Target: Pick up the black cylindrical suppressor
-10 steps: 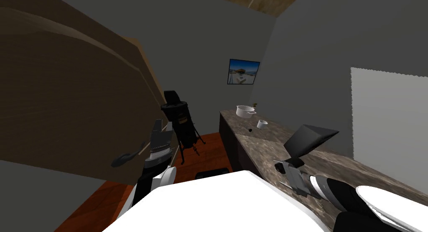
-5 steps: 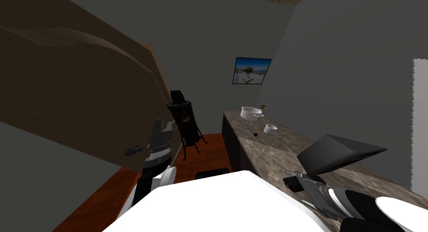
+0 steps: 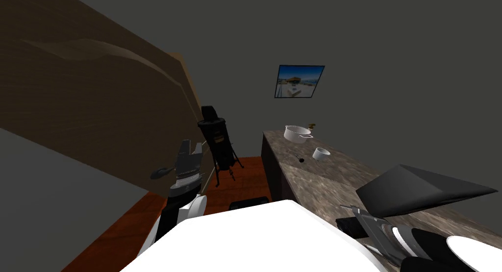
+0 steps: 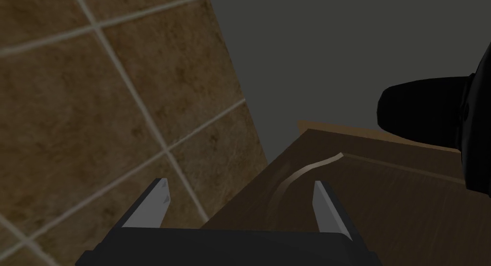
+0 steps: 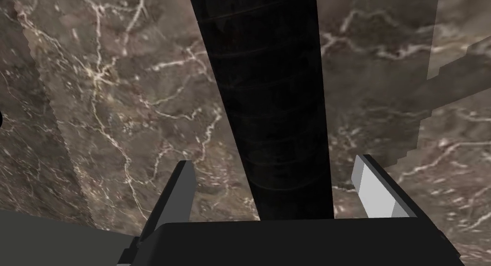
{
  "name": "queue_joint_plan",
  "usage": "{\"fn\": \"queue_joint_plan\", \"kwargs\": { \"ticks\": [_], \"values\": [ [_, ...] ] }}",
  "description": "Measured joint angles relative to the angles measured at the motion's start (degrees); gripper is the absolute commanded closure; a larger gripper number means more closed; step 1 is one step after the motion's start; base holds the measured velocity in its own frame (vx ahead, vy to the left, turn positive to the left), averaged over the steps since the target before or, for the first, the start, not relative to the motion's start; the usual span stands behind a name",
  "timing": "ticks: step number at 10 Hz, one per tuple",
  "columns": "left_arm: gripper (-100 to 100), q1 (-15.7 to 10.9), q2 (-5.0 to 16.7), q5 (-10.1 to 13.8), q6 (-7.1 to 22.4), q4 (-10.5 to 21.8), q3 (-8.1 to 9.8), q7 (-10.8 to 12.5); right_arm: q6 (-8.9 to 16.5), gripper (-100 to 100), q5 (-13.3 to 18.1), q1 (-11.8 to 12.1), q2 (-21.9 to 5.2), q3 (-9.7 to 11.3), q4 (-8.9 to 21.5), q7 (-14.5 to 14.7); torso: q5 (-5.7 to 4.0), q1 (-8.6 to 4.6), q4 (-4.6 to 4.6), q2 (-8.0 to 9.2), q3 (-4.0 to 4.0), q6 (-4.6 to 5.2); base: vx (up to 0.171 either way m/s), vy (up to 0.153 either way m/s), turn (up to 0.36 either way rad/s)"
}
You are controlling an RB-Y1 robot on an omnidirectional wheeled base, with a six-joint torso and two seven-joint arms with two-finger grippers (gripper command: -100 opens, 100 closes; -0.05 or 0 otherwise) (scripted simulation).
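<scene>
Leftward swing of my view over the last second: the framed picture [image 3: 299, 81], the white pot [image 3: 296, 133] and the marble bench [image 3: 318, 178] all slide toward the right of the head view. I read this as my own torso turning, not as the things moving. Over the same span the right claw [image 5: 274, 162] drifts down and outward in that view, so the arm appears to keep its station over the bench while I turn. Its fingers stand released, one on each side of the black suppressor [image 5: 268, 100], which lies along the bench between them; neither finger touches it. The left claw [image 4: 240, 189], likewise released, is raised beside a brown panel [image 3: 98, 112]. Judgement: the straddle is set; closing and lifting remain.
</scene>
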Motion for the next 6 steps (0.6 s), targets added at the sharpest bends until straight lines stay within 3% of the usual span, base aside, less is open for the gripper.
{"fn": "queue_joint_plan", "kwargs": {
  "ticks": [4,5,6],
  "values": [
    [0,0.00,0.00,0.00,0.00,0.00,0.00,0.00,1.86,-100,0.45,-3.89,0.82,5.22,2.09,0.85,0.02,0.05,0.01,0.02,0.01,0.01,-0.002,0.006,0.044],
    [0,0.00,0.00,0.00,0.00,0.00,0.00,0.00,1.97,100,0.46,-4.00,0.83,5.39,2.17,0.90,0.01,0.04,0.01,0.01,0.01,0.02,0.000,0.000,0.000],
    [0,0.00,0.00,0.00,0.00,0.00,0.00,0.00,1.93,100,0.47,-3.94,0.84,5.42,2.17,0.90,0.02,0.02,0.02,0.00,0.01,-0.02,-0.001,0.001,0.011]
  ]
}}
